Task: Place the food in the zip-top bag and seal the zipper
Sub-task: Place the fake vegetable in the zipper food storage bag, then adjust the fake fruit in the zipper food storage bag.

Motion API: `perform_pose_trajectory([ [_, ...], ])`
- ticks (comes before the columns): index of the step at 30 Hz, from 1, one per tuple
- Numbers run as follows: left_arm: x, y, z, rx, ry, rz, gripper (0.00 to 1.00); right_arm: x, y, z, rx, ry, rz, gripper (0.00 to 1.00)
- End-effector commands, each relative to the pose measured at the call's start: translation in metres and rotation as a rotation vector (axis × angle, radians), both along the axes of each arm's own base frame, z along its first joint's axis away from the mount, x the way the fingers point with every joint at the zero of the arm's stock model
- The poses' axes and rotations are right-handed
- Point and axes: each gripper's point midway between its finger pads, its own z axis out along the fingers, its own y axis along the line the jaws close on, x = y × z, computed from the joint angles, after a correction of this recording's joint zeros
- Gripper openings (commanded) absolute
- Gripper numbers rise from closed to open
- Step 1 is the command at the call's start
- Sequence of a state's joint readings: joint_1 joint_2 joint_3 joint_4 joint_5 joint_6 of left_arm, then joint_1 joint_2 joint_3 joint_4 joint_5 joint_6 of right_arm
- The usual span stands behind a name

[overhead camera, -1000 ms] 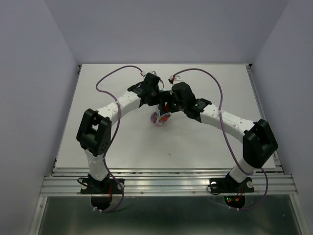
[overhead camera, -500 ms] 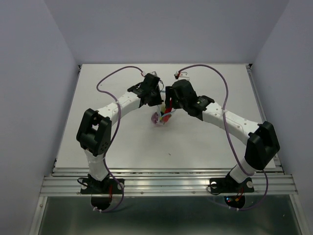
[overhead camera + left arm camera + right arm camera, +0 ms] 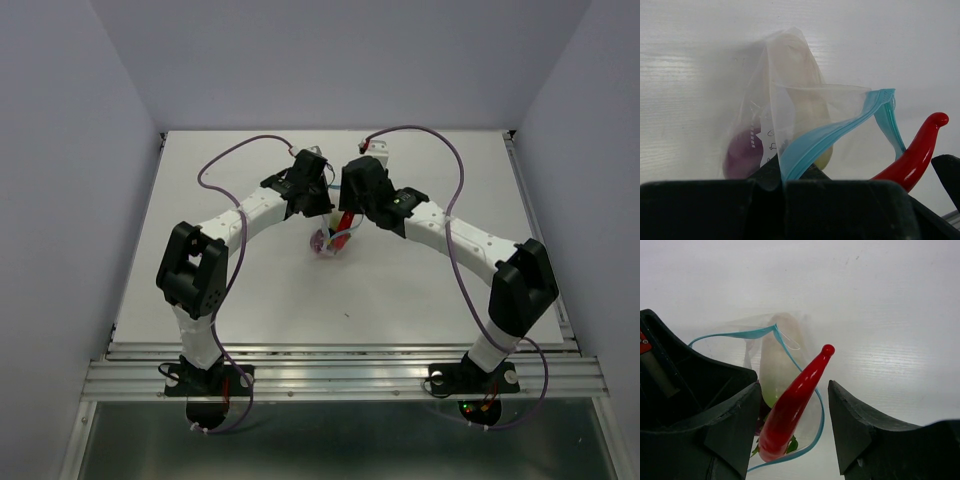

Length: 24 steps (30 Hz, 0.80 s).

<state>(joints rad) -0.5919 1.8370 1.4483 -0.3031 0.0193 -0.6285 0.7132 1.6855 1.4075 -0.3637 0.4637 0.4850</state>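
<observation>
- Zip-top bag: centre of the top view, held up by my left gripper, which is clamped on the zipper edge.
- Done: purple ball at lower left and radish at centre of the left-wrist view, both inside.
- Chili: base in the mouth, tip poking out toward the upper right.
- Right gripper: jaws apart either side of the chili, not clamping it.
- To do: chili fully in, seal zipper. Mouth gapes; clear film is crinkled.

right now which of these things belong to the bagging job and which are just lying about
Job: zip-top bag, zipper, radish, purple ball, chili, left gripper, right gripper.
Not the job: table, arm cables.
</observation>
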Motion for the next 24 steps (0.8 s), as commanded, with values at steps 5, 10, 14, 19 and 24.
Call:
perform_pose_trajectory([
  [5,0.001,-0.001,0.037,-0.046,-0.078,-0.012,0.00,0.005,-0.005,0.011,0.018,-0.023,-0.072,0.62],
  [10,0.000,-0.002,0.038,-0.049,-0.079,-0.015,0.00,0.007,0.000,0.004,0.015,-0.007,-0.061,0.57],
  [14,0.000,-0.001,0.037,-0.049,-0.080,-0.016,0.00,0.010,0.002,0.005,0.019,-0.009,-0.064,0.46],
  [19,0.000,-0.002,0.035,-0.047,-0.077,-0.019,0.00,0.013,0.001,0.010,0.005,-0.026,-0.071,0.35],
  [24,0.001,-0.003,0.035,-0.051,-0.076,-0.019,0.00,0.015,0.004,0.015,0.002,-0.035,-0.051,0.31],
])
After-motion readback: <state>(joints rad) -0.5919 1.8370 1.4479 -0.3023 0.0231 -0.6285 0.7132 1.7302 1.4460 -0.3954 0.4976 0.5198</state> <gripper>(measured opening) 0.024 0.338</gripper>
